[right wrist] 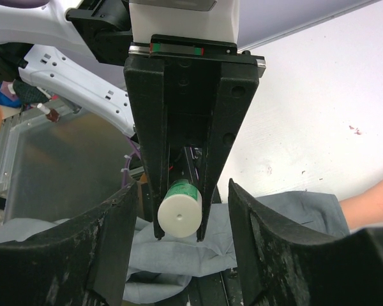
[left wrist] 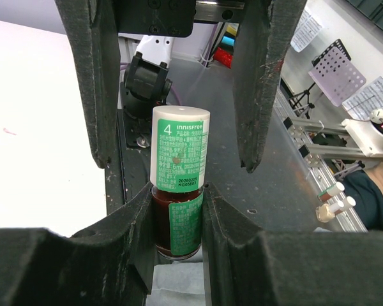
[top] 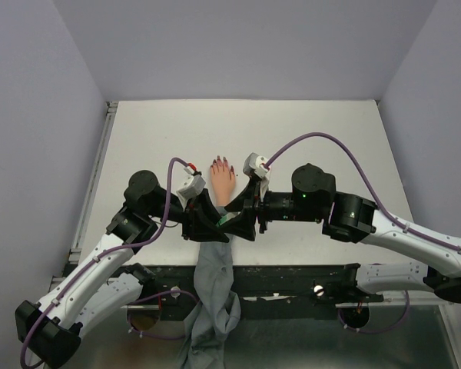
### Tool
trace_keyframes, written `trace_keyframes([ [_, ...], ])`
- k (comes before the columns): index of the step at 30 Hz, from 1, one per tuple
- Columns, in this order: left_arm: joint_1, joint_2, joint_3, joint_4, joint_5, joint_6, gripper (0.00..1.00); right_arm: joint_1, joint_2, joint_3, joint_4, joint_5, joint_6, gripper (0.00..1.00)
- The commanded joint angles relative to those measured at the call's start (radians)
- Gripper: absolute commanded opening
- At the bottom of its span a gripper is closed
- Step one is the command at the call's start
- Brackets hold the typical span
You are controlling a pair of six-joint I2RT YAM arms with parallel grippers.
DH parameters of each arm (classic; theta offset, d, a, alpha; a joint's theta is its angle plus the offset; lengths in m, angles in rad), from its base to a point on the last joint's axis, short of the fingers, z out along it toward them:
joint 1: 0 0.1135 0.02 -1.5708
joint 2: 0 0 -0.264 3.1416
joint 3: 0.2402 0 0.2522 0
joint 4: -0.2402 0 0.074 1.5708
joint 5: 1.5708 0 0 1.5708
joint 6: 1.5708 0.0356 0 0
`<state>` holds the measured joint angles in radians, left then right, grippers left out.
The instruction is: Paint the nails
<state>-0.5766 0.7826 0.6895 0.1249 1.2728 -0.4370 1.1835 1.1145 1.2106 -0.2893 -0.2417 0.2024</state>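
Note:
A small bottle (left wrist: 177,220) of dark red polish with a green label and a white cap (left wrist: 179,146) lies roughly level in my left gripper (left wrist: 177,199), which is shut on its glass body. My right gripper (right wrist: 182,191) is open, its fingers (left wrist: 260,83) standing either side of the cap with a gap on both sides. In the right wrist view the cap (right wrist: 179,217) faces me end-on. In the top view both grippers, left (top: 205,219) and right (top: 243,217), meet over the grey sleeve (top: 215,284). Just behind them lies the peach mannequin hand (top: 221,183) with its dark red nails (top: 220,161).
The white table (top: 292,138) stretches behind the hand, with a few reddish specks (right wrist: 354,129) on it. A black rail (top: 292,274) runs along the near edge, and the sleeve hangs over it. Purple cables (top: 323,138) arc above both wrists.

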Motion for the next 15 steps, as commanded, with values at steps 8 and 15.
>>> trace_keyframes([
  [8,-0.005,-0.006,0.007,-0.001,0.007,0.027,0.00,-0.007,-0.001,-0.014,0.009,-0.005,0.011,0.14],
  [15,-0.003,-0.013,0.004,-0.001,-0.013,0.032,0.00,-0.007,-0.007,-0.040,0.021,0.008,0.020,0.01],
])
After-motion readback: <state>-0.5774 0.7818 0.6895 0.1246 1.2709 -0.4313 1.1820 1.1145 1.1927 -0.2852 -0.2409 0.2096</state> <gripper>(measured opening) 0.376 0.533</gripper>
